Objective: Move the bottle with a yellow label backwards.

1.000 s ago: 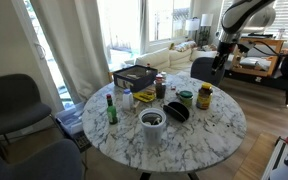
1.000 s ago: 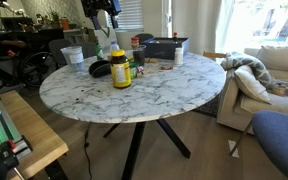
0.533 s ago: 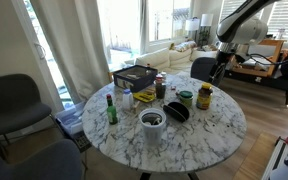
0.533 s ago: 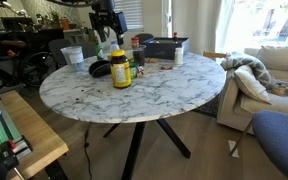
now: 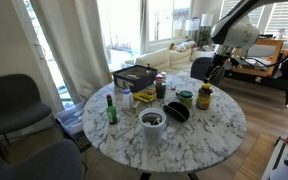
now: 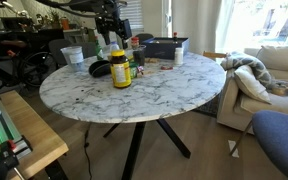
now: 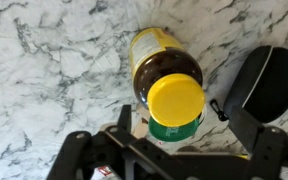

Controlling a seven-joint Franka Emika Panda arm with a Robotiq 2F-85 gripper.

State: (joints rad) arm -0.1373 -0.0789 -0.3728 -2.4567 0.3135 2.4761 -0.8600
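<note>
The bottle with a yellow label (image 5: 204, 96) stands on the round marble table (image 5: 214, 135), near its far side; it also shows in the other exterior view (image 6: 120, 68). In the wrist view I look down on its yellow cap and label (image 7: 169, 85). My gripper (image 5: 216, 68) hangs above and just beyond it, also seen in an exterior view (image 6: 112, 35). In the wrist view the gripper (image 7: 184, 128) is open, its fingers spread wide, touching nothing. A squat jar's green lid (image 7: 154, 130) shows beside the bottle.
A black round object (image 7: 266, 72) (image 5: 176, 112) lies close beside the bottle. Also on the table: a slim green bottle with a red cap (image 5: 111, 108), a white cup (image 5: 152, 124), a can (image 5: 160, 86) and a black box (image 5: 134, 77). Chairs surround the table.
The arm has come down and in over the table, bringing my gripper closer above the yellow-labelled bottle. Nothing on the table has moved.
</note>
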